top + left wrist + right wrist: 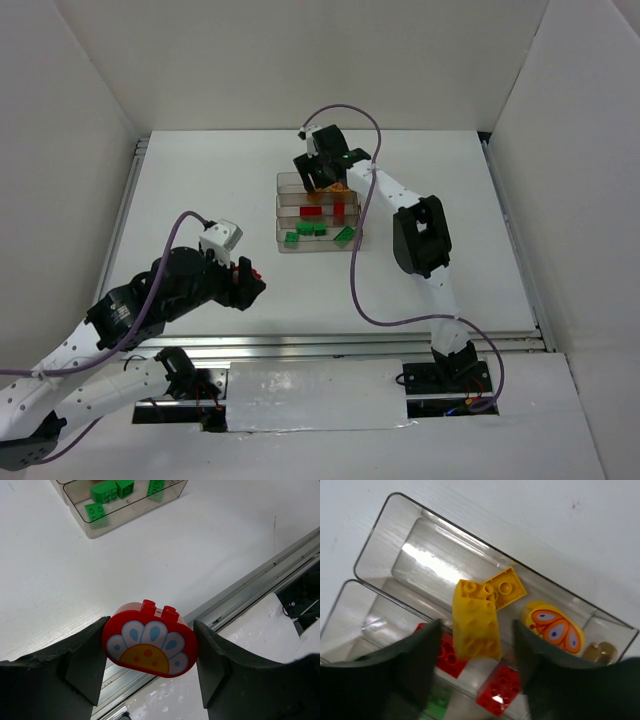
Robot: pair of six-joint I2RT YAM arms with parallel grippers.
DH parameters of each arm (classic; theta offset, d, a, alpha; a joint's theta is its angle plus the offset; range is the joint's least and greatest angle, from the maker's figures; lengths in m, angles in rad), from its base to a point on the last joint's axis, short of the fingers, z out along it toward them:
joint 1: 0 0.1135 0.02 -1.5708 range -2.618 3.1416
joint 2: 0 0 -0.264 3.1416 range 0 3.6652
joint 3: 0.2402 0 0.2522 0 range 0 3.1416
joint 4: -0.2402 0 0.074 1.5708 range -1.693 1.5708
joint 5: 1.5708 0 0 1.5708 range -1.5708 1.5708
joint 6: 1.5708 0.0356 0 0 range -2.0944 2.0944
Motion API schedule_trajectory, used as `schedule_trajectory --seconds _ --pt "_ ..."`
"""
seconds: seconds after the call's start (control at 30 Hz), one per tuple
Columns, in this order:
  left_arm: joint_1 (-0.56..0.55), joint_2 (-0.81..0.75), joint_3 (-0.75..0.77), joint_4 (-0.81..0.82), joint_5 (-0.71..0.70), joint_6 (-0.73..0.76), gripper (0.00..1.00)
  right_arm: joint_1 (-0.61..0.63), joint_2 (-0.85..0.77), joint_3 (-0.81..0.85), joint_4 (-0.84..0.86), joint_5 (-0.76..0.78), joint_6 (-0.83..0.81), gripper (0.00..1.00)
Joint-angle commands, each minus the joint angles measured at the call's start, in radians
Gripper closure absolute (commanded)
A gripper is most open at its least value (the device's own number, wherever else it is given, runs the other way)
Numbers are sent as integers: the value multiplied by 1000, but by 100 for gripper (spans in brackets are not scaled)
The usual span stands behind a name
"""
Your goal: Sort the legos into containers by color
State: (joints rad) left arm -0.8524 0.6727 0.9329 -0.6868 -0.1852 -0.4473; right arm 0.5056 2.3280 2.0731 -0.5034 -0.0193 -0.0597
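Left gripper, well to the near-left of the tray, is clamped on a red flower brick. The brick is rounded, 2 studs up, w/ white-and-blue petals and a yellow centre printed on its face. It hangs over the white table, by the metal rail at the table's near edge, well apart from the tray.

Tray = 3 clear troughs joined side by side.
- Nearest trough: 4 green legos, lying loose.
- Middle trough: red legos, at least 2 seen in rt wrist view.
- Farthest trough: a flat yellow square brick, a yellow oval brick w/ an orange butterfly print just beside it, and a small gold-ish bit at the trough's end, too unclear to name.

Right gripper hangs over the tray's farthest trough, jaws apart. A chunky yellow brick sits between its fingers w/ a gap on each side, so not gripped. Can't tell if it rests on the trough floor.
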Motion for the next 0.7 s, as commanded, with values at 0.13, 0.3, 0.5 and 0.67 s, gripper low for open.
schedule_trajectory --seconds 0.13,0.3,0.5,0.67 --pt "7 13 4 41 26 19 98 -4 -103 -31 62 -27 40 0" --pt "22 31 9 47 9 12 98 -6 -266 -117 94 -22 110 1" --pt "58 168 63 70 -89 -112 99 -6 -609 -416 155 164 316 0" --pt "61 327 104 210 -160 -136 97 -6 -889 -724 135 182 489 0"
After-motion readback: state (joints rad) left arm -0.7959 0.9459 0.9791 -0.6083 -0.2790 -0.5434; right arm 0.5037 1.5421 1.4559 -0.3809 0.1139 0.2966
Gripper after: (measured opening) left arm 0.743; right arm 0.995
